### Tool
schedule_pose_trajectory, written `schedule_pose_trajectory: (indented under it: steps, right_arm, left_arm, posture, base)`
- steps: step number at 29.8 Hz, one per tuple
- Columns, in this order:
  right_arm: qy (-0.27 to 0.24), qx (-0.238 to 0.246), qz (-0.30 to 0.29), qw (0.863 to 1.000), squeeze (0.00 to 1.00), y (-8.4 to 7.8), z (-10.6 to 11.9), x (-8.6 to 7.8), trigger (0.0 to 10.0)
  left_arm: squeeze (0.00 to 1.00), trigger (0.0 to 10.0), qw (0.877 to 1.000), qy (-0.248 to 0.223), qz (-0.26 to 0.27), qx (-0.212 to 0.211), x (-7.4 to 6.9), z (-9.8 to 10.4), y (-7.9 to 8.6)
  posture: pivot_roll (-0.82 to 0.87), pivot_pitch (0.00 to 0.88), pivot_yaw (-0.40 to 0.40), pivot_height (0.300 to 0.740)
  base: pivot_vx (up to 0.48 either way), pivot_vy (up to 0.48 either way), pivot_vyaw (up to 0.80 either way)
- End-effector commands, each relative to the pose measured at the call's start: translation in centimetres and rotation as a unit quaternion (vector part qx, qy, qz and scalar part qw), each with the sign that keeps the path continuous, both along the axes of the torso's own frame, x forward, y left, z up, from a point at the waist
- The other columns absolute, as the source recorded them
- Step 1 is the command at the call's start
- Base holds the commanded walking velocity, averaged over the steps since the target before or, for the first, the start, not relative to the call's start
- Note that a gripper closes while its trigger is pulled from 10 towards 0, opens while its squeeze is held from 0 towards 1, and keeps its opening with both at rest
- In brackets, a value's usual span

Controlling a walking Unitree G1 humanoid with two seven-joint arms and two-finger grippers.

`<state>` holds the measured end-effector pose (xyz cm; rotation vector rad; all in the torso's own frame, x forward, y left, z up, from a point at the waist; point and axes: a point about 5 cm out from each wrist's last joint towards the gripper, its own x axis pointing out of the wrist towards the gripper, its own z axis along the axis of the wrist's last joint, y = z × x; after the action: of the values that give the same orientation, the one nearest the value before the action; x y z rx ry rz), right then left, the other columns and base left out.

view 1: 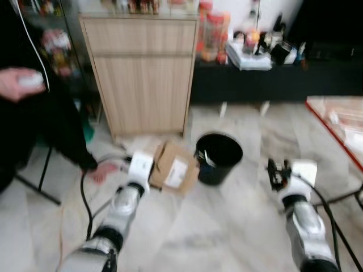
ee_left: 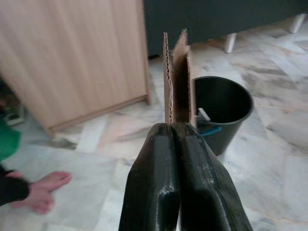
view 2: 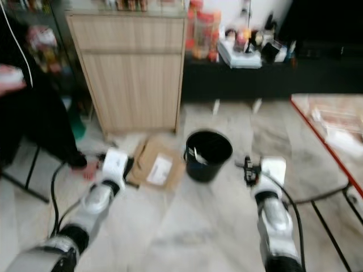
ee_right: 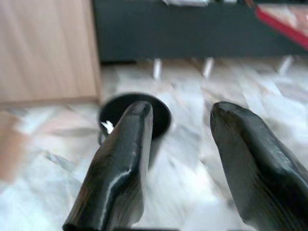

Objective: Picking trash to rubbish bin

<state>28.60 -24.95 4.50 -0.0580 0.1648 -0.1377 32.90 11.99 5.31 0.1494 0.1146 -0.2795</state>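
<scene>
The left tool (ee_left: 175, 139), two glossy black fingers pressed together, pinches a flat piece of brown corrugated cardboard (view 1: 174, 167) by its edge. In the left wrist view the cardboard stands edge-on straight out of the fingertips, its fluted layers showing. In the head views it carries a white label and hangs just above the pale marbled floor (view 1: 227, 226), at about three o'clock from the left tool's white wrist block.

The right tool (ee_right: 180, 118) sits at about four o'clock from the bin, its smooth rounded black fingers spread wide with nothing between them.

The rubbish bin (view 1: 218, 157), a round black plastic bucket with a scrap of white inside, stands on the floor just beside the cardboard at its three o'clock, between the two arms.

Further off at eleven o'clock is a light wood-grain cabinet (view 1: 144, 71). At nine o'clock a person in dark clothing sits, both bare feet (view 1: 103, 171) on the floor. At one o'clock a low dark surface (view 1: 272, 82) carries blurred jars and bottles.
</scene>
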Motion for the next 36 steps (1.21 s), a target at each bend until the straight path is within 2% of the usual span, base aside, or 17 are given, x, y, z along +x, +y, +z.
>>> schedule_pose_trajectory:
  steps: [1, 5, 9, 10, 13, 19, 26, 36]
  right_arm:
    - [0.019, -0.001, -0.010, 1.000, 0.00, -0.7, -0.5, -0.4, 10.0]
    - [0.023, -0.014, 0.013, 1.000, 0.00, -0.4, -0.3, 0.1, 10.0]
    - [0.031, -0.024, -0.009, 0.999, 0.00, -2.1, -0.4, -0.1, 10.0]
    - [0.049, -0.031, -0.027, 0.998, 0.00, -3.1, -0.8, -0.7, 10.0]
    - [0.079, -0.033, -0.051, 0.995, 0.00, -4.4, -1.8, -1.9, 10.0]
    - [0.107, -0.026, -0.079, 0.991, 0.00, -5.6, -3.1, -3.8, 10.0]
    - [0.085, -0.022, -0.072, 0.994, 0.00, -5.3, -2.5, -3.1, 10.0]
    - [0.056, -0.013, -0.039, 0.998, 0.00, -3.9, -1.8, -1.7, 10.0]
  left_arm:
    - [0.00, 10.0, 1.000, 0.013, -0.005, -0.002, -0.2, -0.4, -0.8]
    - [0.00, 10.0, 1.000, 0.017, -0.001, -0.006, -0.3, -0.5, -0.7]
    - [0.00, 10.0, 1.000, 0.022, 0.007, -0.016, -0.2, -0.6, -0.5]
    - [0.00, 10.0, 1.000, 0.023, 0.006, -0.010, -0.2, -0.7, -0.3]
    - [0.00, 10.0, 0.999, 0.032, 0.005, 0.008, -0.4, -1.1, 0.3]
    - [0.00, 10.0, 0.998, 0.053, 0.010, 0.039, -1.1, -2.1, 1.6]
    - [0.00, 10.0, 0.998, 0.045, 0.013, 0.032, -0.9, -1.8, 1.5]
    - [0.00, 10.0, 0.999, 0.037, 0.012, 0.029, -0.8, -1.5, 1.3]
  posture:
    - [0.06, 0.054, -0.082, 0.740]
    - [0.06, 0.065, -0.085, 0.740]
    - [0.06, 0.075, -0.087, 0.740]
    - [0.06, 0.076, -0.088, 0.740]
    - [0.06, 0.081, -0.088, 0.740]
    - [0.06, 0.096, -0.084, 0.740]
    - [0.07, 0.108, -0.079, 0.740]
    - [0.07, 0.113, -0.078, 0.740]
  base:
    - [0.412, 0.000, 0.00]
    - [0.412, 0.000, 0.00]
    - [0.412, 0.000, 0.00]
    - [0.409, 0.000, 0.00]
    - [0.407, 0.000, 0.00]
    - [0.407, 0.000, 0.00]
    - [0.405, 0.000, 0.00]
    - [0.406, 0.000, 0.00]
